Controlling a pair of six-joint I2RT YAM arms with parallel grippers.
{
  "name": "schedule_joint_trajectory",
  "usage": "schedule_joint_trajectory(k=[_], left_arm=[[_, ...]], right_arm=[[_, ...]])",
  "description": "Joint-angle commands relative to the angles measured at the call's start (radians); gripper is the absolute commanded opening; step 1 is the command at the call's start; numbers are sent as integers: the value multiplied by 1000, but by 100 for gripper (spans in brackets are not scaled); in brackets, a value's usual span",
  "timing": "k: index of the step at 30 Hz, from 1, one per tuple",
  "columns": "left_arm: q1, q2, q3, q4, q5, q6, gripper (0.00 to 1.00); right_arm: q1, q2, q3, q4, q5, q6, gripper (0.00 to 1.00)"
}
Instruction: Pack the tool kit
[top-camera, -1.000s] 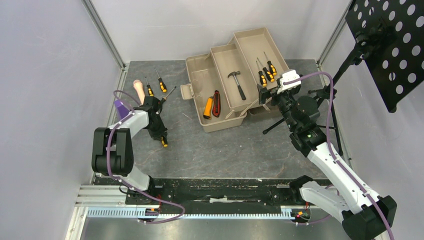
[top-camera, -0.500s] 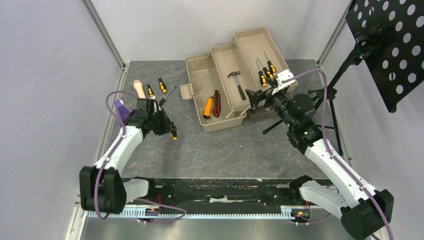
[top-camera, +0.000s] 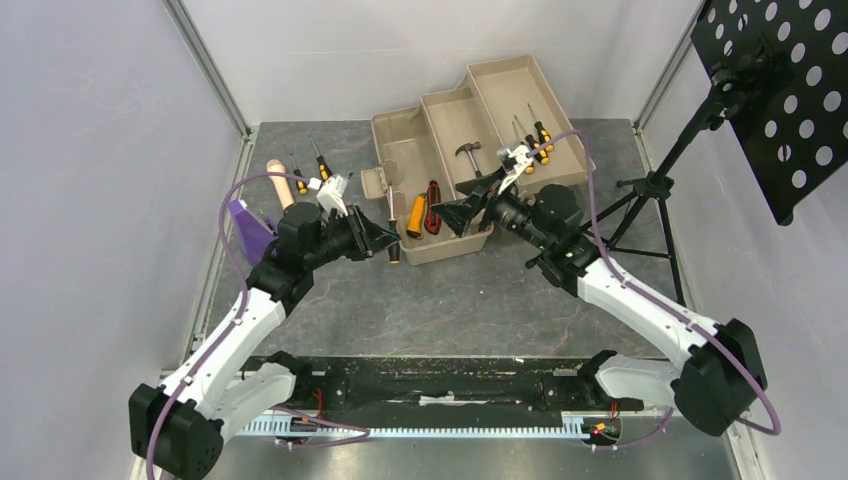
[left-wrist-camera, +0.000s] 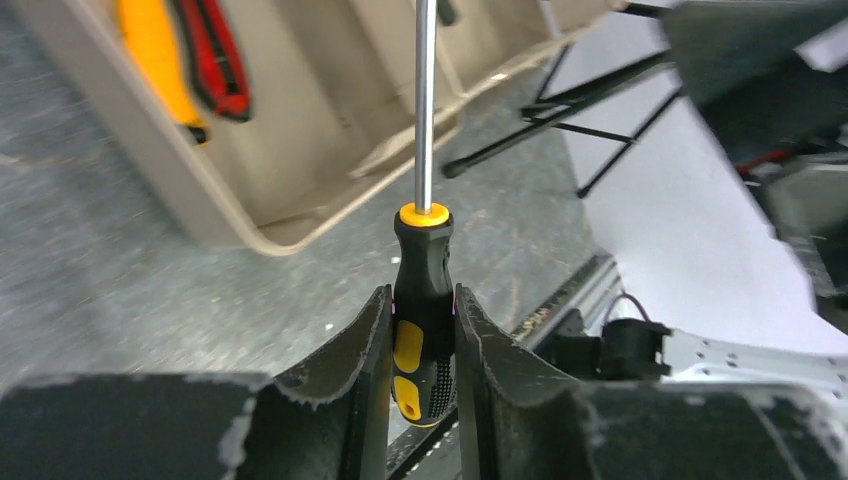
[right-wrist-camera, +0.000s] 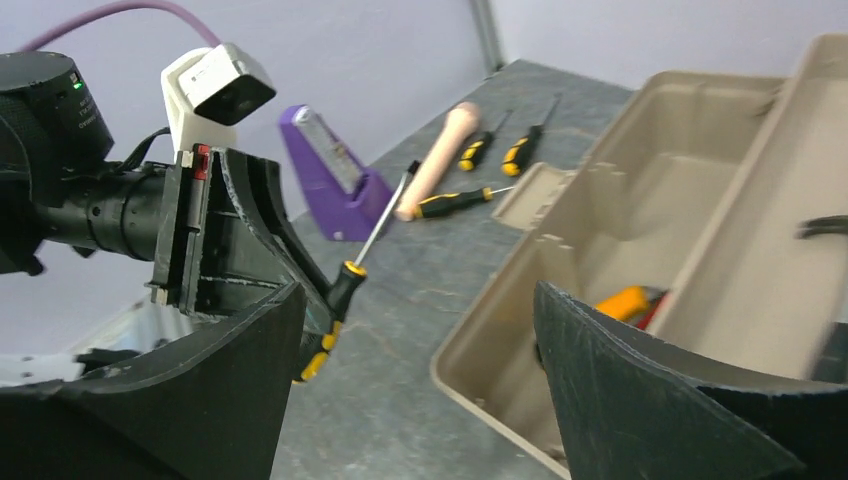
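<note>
1 grey bench (top-camera: 450, 290) carries the open tan toolbox (top-camera: 405, 160) at its far side, with 2 trays folded out. The right tool (top-camera: 457, 214) hangs with fingers spread wide at the box's near edge. The left tool (left-wrist-camera: 420, 305) pinches a yellow-black screwdriver (left-wrist-camera: 424, 270) by the handle, its shaft pointing toward the box.

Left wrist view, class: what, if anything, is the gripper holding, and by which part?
The left gripper holds a yellow-and-black screwdriver by its handle; the metal shaft sticks out free. The right gripper is open and holds nothing.
</note>
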Motion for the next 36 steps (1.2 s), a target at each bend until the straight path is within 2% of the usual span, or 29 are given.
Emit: schedule_joint_trajectory(k=[1, 11, 23, 25, 28, 29, 33, 36], left_arm=[[-65, -44, -30, 230, 50, -89, 2], [-133, -53, -59, 360, 39, -123, 2], [-147, -18, -54, 412, 30, -131, 2], [-147, -14, -53, 412, 30, -127, 2], [-147, -19, -48, 389, 21, -108, 2], [-147, -21, -43, 363, 12, -88, 4], [-147, -49, 8, 177, -95, 34, 23], [-146, -69, 69, -10, -231, 144, 46]], right_arm=[[40, 70, 58, 136, -58, 160, 84], [94, 198, 76, 235, -76, 305, 68], [127, 279, 105, 262, -152, 358, 46], [127, 284, 112, 256, -164, 356, 37], [125, 284, 132, 212, -162, 319, 10], [124, 282, 142, 187, -157, 301, 0], [109, 275, 211, 59, -161, 179, 0], [74, 271, 273, -62, -154, 83, 0]])
